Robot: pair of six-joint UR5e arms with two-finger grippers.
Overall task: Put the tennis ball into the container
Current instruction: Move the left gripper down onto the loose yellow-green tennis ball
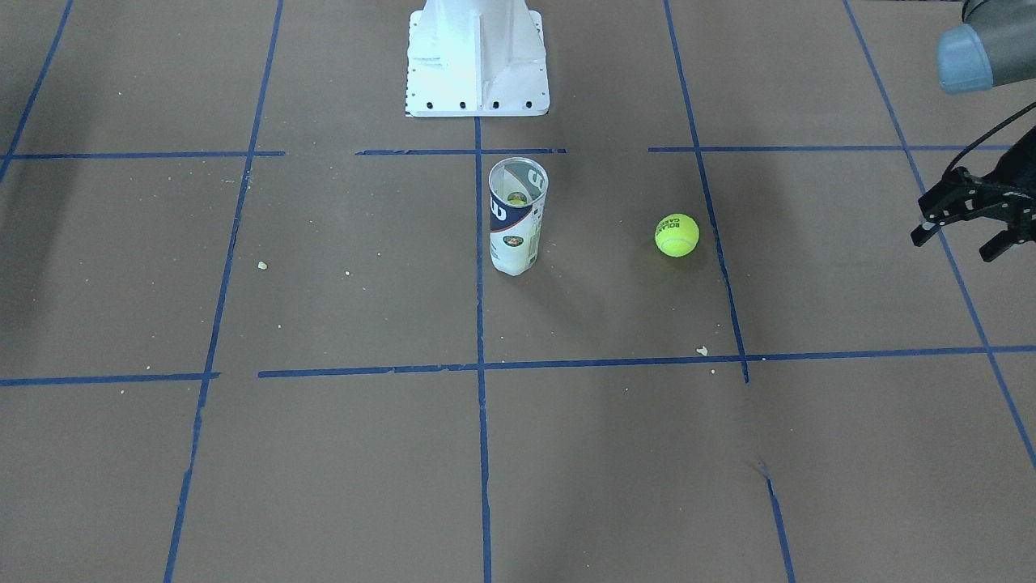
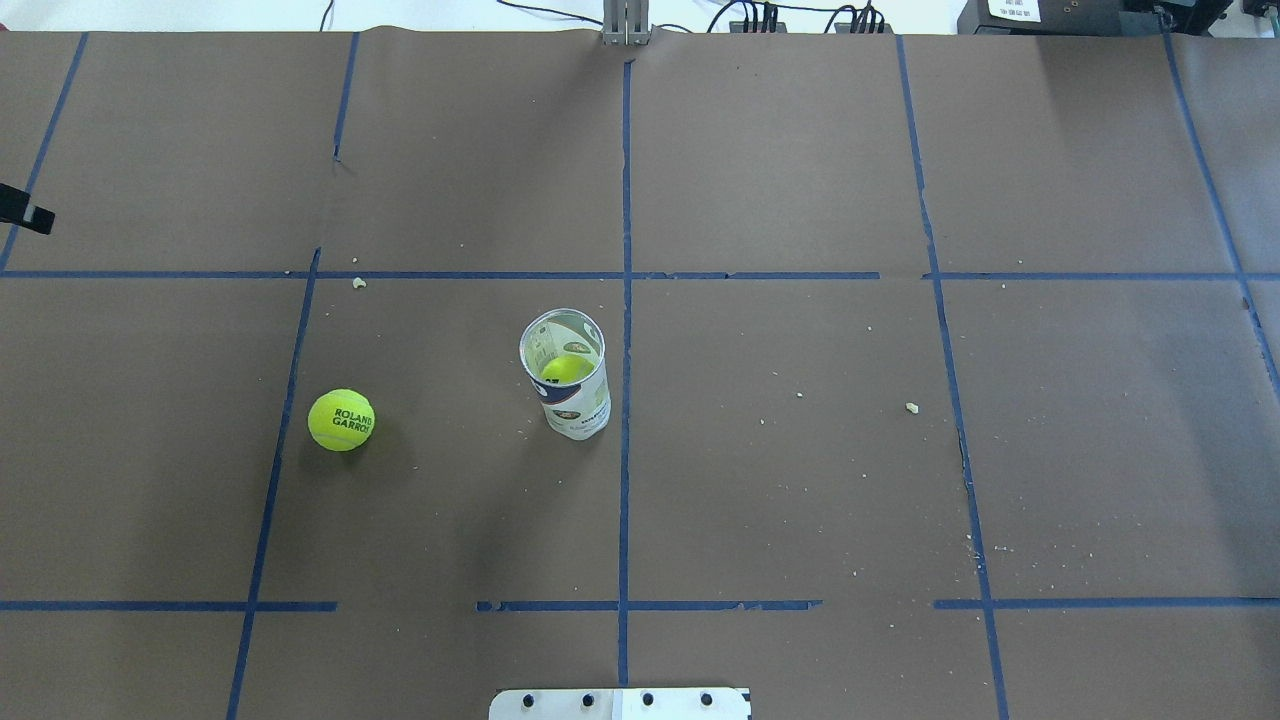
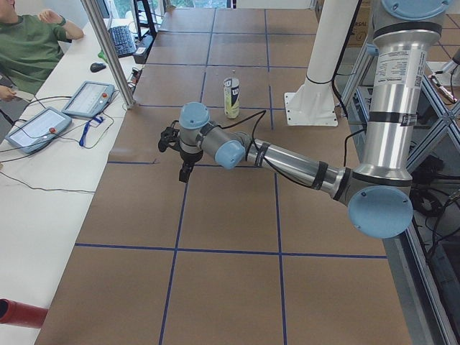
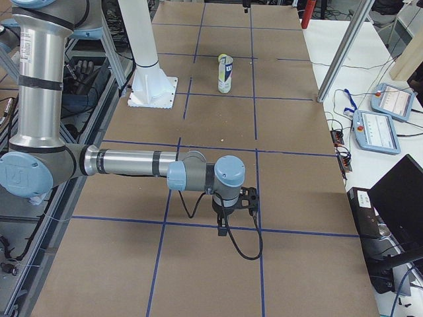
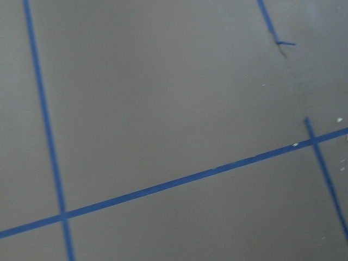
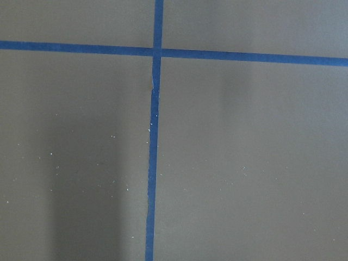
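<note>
My left arm (image 3: 295, 164), nearest, carries the left gripper (image 1: 953, 245) spread and empty, well apart from the tennis ball (image 1: 677, 235) lying on the table (image 1: 324, 470) near the upright container (image 1: 516, 227); the right gripper (image 4: 223, 224) is spread too.

The container (image 2: 570, 385) stands upright near the middle of the desk (image 2: 800, 500), in front of the pedestal (image 1: 477, 57), which sits at the middle of the robot-side edge. A second ball (image 2: 566, 369) lies inside the container, near its top. The tennis ball (image 2: 341, 420) lies on the desk toward the left end, well apart from the container. The left pincer (image 1: 955, 241) hangs still nearer that end, beyond the ball. The right pincer (image 4: 238, 201) hangs over the right end, well apart from the container.
</note>
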